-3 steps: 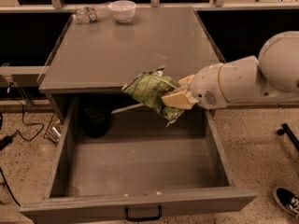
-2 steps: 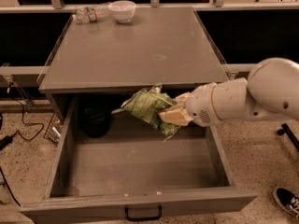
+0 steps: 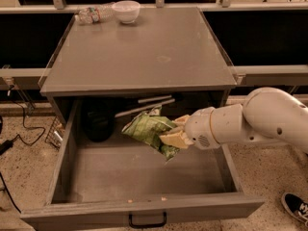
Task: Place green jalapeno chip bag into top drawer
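- Over the middle of the pulled-out, wide, shallow grey wooden top drawer, I have the white arm's two-finger gripper reaching in from the right. Its tan fingers are clamped on the right-hand end of the wrinkly green foil jalapeno chip bag.
- Bag position: roughly mid-drawer, apparently held clear of the drawer floor, tilted with its free end pointing left.
- Step in hand, by my judgement: lowering and release. I would bring the bag down close to the bare floor before parting the fingers, so it settles flat rather than tumbling.
- Aim point: the open floor, centre to front. I would keep away from the dark rounded object at the back left and the pale rods along the back.
- Risk noted: light foil may cling to a finger on release. A straight withdrawal, clear of the flat grey cabinet top, should shed it.
- Bag condition: crumpled and glossy green with paler patches, and a pale sealed edge low beneath the fingers. Print unreadable.
- Unrelated items: clear plastic bottle and white bowl at the back of the cabinet top, well apart from the work.
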`<state>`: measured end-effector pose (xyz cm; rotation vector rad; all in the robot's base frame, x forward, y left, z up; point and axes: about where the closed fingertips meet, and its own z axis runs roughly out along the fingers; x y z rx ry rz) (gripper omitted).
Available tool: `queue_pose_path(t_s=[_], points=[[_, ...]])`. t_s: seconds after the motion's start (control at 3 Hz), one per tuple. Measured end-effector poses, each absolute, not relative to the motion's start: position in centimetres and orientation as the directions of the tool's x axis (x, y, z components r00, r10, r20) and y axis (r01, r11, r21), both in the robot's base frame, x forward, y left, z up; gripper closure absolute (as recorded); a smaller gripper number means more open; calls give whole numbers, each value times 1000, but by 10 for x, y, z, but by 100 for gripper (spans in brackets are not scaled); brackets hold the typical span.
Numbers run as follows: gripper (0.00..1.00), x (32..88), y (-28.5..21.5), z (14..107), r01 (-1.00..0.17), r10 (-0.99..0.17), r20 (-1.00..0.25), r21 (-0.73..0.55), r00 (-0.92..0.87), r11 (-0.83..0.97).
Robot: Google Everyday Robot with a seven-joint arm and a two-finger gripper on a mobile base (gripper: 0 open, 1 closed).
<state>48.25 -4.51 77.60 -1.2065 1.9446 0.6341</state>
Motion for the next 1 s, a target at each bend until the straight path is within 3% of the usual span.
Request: queue_pose_path(t_s=[1.0], points=[[100,471,-36,716,-903,-523,-796,68,-305,424]])
